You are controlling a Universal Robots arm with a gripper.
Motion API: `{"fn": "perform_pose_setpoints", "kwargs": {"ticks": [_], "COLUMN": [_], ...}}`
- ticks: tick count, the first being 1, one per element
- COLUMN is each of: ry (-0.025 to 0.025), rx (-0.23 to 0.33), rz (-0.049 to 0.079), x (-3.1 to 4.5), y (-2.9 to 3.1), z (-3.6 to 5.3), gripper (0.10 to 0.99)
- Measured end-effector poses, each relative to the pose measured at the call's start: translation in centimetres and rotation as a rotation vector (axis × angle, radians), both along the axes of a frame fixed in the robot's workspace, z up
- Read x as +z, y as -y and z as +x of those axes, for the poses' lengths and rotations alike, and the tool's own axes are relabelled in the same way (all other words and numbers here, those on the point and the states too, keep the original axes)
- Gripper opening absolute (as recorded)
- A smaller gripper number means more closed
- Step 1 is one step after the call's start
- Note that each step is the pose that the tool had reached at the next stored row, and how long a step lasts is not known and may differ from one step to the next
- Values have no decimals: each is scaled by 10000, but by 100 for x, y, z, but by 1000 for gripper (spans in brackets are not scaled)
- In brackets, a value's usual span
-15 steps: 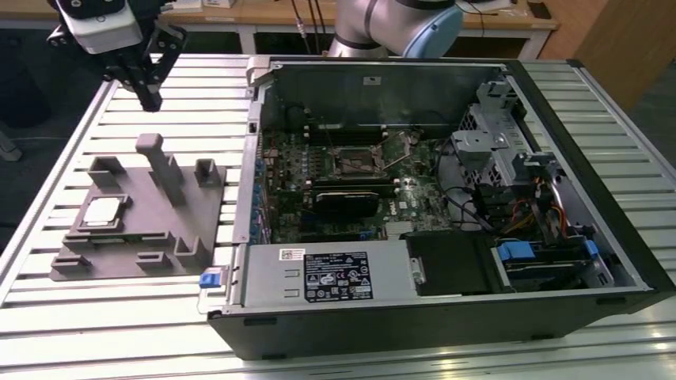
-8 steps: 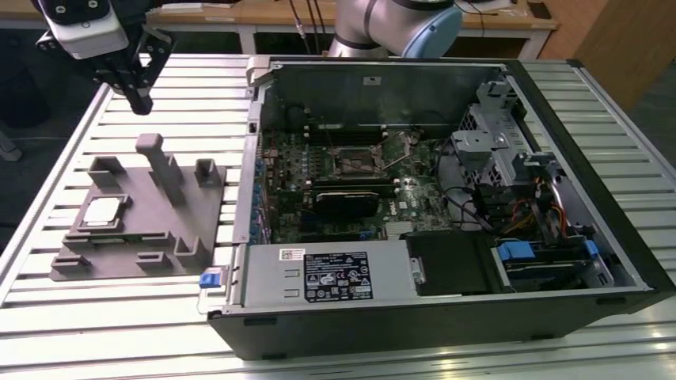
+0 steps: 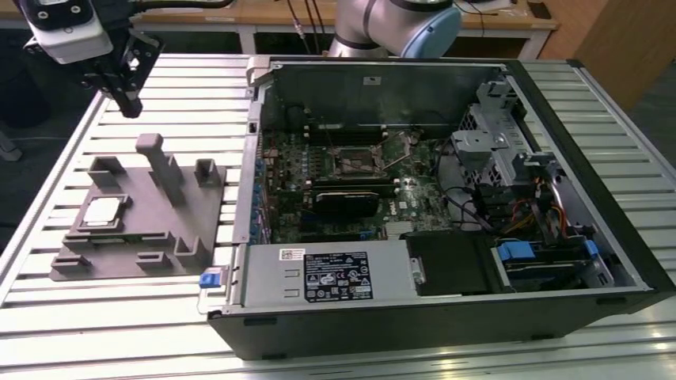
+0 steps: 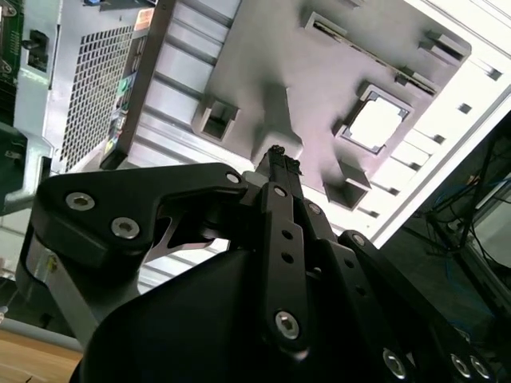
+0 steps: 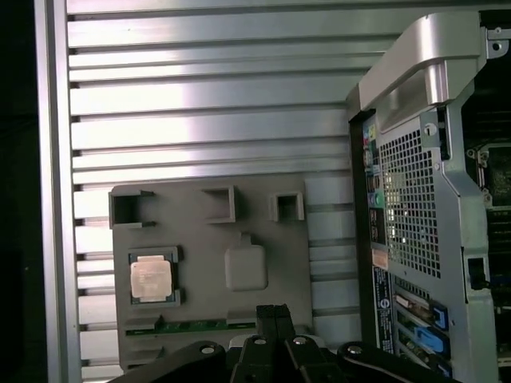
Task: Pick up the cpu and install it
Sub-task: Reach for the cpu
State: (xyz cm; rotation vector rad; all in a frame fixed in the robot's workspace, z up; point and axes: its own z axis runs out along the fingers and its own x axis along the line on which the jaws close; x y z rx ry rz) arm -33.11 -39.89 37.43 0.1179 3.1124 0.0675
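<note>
Hovering near the grey plastic fixture (image 3: pixel 153 222) with gripper (image 3: pixel 129 107) jaws closed on nothing; seated in its square pocket, the cpu (image 3: pixel 103 212); alongside, open computer case (image 3: pixel 444 324) holding motherboard (image 3: pixel 338 190).

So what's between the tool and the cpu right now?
In the exterior view: a bare strip of slatted table, then the grey fixture's upright posts. The cpu lies in its pocket past them; the tool hangs shut, holding nothing.
</note>
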Motion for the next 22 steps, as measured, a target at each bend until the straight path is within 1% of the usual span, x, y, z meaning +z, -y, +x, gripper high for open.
{"fn": "perform_pose_setpoints", "kwargs": {"ticks": [10, 14, 22], "ry": [-1, -1, -1], "rx": [0, 0, 0], "rz": [-2, -2, -2], "x": [-45, -76, -150], "y": [0, 0, 0], "z": [-159, -218, -294], "gripper": [106, 106, 106]}}
